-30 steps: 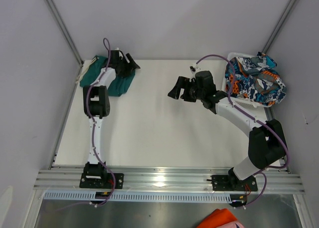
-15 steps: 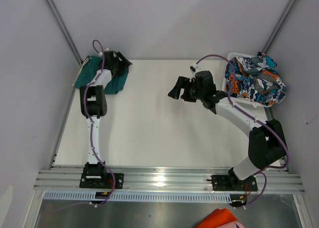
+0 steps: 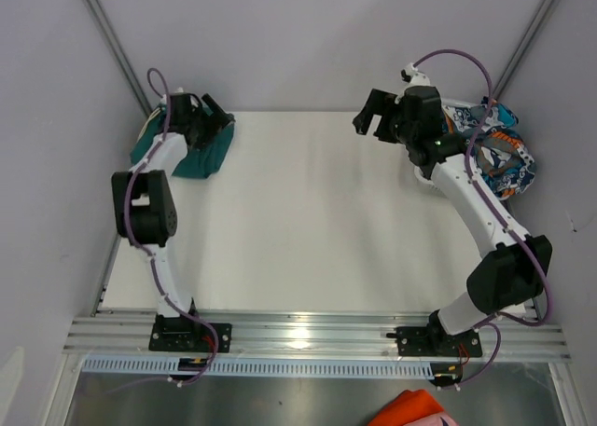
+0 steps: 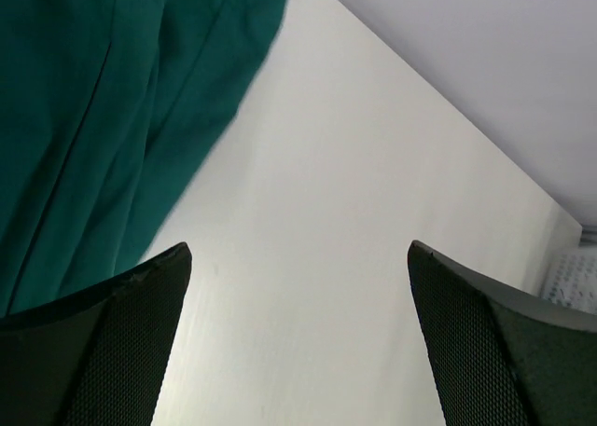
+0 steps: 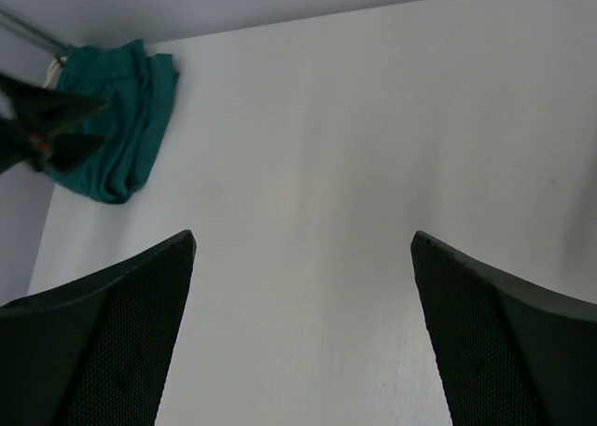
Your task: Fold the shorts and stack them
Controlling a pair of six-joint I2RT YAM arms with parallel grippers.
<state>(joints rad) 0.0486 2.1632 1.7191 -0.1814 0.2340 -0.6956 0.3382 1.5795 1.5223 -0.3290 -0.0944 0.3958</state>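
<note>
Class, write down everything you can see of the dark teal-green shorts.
The teal-green shorts are plain soft fabric, folded into a compact bundle with layered edges and visible seams. They lie flat at the far left corner of the white table. The left gripper hovers by their edge, fingers open, holding nothing.

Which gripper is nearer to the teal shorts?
Left. The left gripper hangs open right over the far part of the teal shorts. The right gripper is open too, far across the table, beside the printed shorts.
</note>
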